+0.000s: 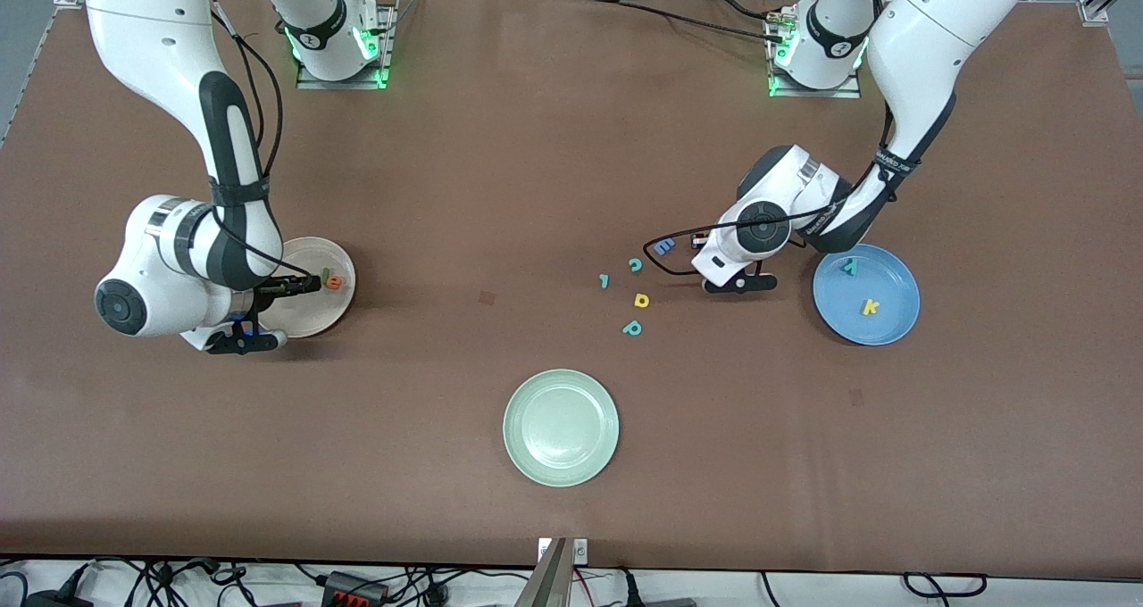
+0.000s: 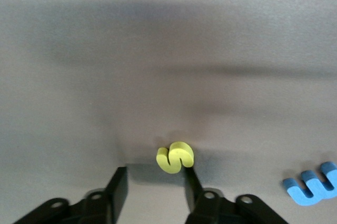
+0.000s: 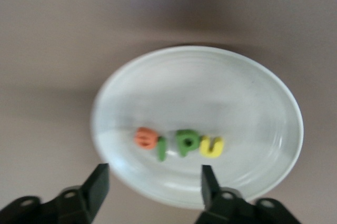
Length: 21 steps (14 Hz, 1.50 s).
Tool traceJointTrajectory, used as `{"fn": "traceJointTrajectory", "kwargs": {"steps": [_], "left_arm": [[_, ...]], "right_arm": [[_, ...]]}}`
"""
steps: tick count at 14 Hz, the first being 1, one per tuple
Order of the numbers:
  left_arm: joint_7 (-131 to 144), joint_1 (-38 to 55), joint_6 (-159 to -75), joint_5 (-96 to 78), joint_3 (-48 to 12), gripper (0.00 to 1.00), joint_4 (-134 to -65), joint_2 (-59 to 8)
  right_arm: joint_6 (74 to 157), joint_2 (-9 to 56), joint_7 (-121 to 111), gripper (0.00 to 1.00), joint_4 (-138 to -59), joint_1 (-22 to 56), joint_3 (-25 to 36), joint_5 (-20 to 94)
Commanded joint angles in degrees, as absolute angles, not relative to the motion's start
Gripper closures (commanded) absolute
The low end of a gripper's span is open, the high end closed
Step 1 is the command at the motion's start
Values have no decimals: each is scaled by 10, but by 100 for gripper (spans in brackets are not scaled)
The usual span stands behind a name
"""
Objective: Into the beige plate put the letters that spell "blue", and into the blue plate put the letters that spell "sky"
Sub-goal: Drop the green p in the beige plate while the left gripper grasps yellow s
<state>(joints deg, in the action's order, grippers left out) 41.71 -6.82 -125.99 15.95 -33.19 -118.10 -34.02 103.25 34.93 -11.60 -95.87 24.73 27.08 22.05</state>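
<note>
Left gripper (image 2: pixel 152 182): low over the table beside the blue m (image 2: pixel 311 183), jaws spread with the yellow s (image 2: pixel 175 157) between them, against one fingertip (image 2: pixel 190 174), not pinched. You should find the s light, soft foam, stiff enough to keep its shape but likely to tip or skid; take it across its outer curves, squarely, with little force. It looks small, bright yellow, thick-cut, lying flat on the brown table (image 1: pixel 536 161). It is bound for the blue plate (image 1: pixel 897 321) toward the left arm's end, where a yellow k (image 1: pixel 870 306) and a teal y (image 1: pixel 851 266) already lie, so "sky" lacks only this piece. Right gripper (image 3: pixel 152 184): jaws spread and empty, just over the beige plate (image 3: pixel 263 108) toward the right arm's end; inside lie the orange e (image 3: pixel 146 138), green l (image 3: pixel 161 149), green b (image 3: pixel 186 142) and yellow u (image 3: pixel 211 146), close together, so "blue" looks complete. Loose on the table: teal c (image 1: pixel 635 265), teal l (image 1: pixel 604 280), teal p (image 1: pixel 632 328), another yellow letter (image 1: pixel 641 300). Green plate (image 1: pixel 518 455): nearest the front camera.
</note>
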Motion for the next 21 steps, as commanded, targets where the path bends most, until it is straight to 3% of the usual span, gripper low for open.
{"fn": "traceJointTrajectory", "kwargs": {"steps": [1,3,7,13,15,18,21], "left_arm": [[428,-72,-1269,171,-336,42,-1189,-337],[427,-70,-1273,171,-337,53,-1187,-337],[421,-69,-1279,171,-336,55,-1171,-344],[421,-68,-1292,171,-337,60,-1168,-345],[421,-69,-1303,171,-337,61,-1169,-347],[421,-69,-1303,171,-336,67,-1169,-349],[420,-72,-1300,171,-336,83,-1169,-348]], "right_arm": [[937,330,-34,0,-877,245,269,228],[903,330,-32,0,-826,248,269,227],[862,329,-22,0,-763,238,272,227],[872,259,38,0,-760,212,252,221],[871,229,34,0,-758,163,197,173],[888,186,34,0,-758,71,58,32],[900,157,29,0,-759,7,7,-12]]}}
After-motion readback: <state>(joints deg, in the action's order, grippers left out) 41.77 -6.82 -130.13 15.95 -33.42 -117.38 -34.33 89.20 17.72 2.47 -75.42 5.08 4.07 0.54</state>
